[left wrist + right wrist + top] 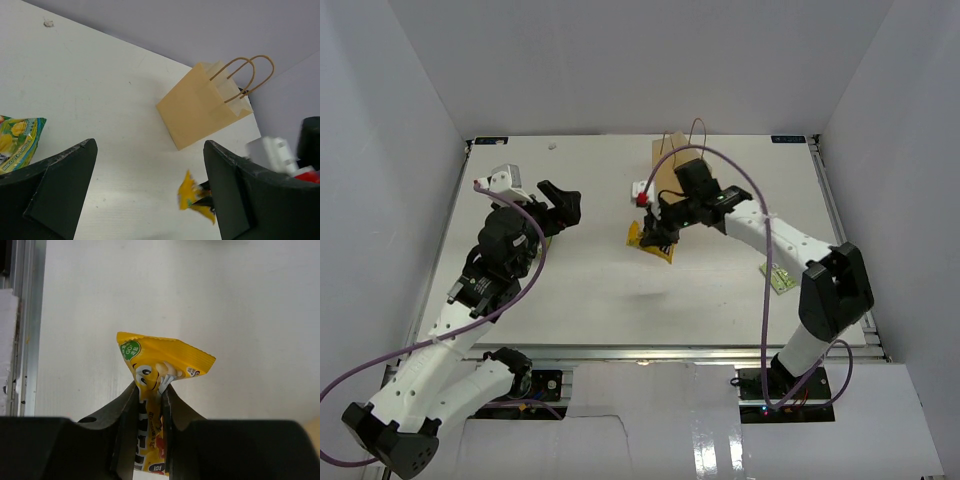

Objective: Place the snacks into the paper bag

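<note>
yellow packet [162, 360]: gripped by its lower end in the right jaws, which are closed on it. its creased, printed top stands out beyond the fingertips. it hangs just in front of the paper bag [666, 160], on the bag's near side and slightly left. it is clear of the counter [600, 290].

paper bag: upright at the far edge of the counter, both twisted handles [245, 75] raised. its contents are not visible.

right arm [790, 245]: reaches in from the near right of the bag and partly covers it in the top view.

green-and-white packet [781, 279]: lies flat on the counter, well to the near right of the bag, beside that arm.

left jaws: spread wide with nothing between them, well left of the bag. the bag shows between them in the left wrist view.

green packet [17, 140] with yellow fruit print: lies flat on the counter at the outer side of the left jaws, away from the bag.
</note>
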